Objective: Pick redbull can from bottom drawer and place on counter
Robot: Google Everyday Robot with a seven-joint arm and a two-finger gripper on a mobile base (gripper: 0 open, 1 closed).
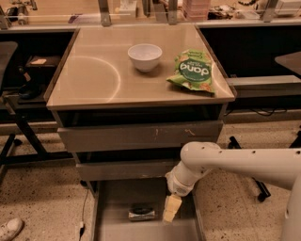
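The redbull can [141, 212] lies on its side on the grey floor of the open bottom drawer [113, 202], near the middle. My gripper [171, 208] hangs from the white arm [225, 162] that comes in from the right, down inside the drawer. It is just right of the can and apart from it. The counter [94, 70] is the glossy beige top of the cabinet above.
A white bowl [145, 56] and a green snack bag [193, 70] sit on the counter's middle and right part. Two shut upper drawers [136, 136] overhang the open drawer. A long bench [150, 12] runs behind. Chair legs [19, 132] stand to the left, and a shoe [9, 229] shows at bottom left.
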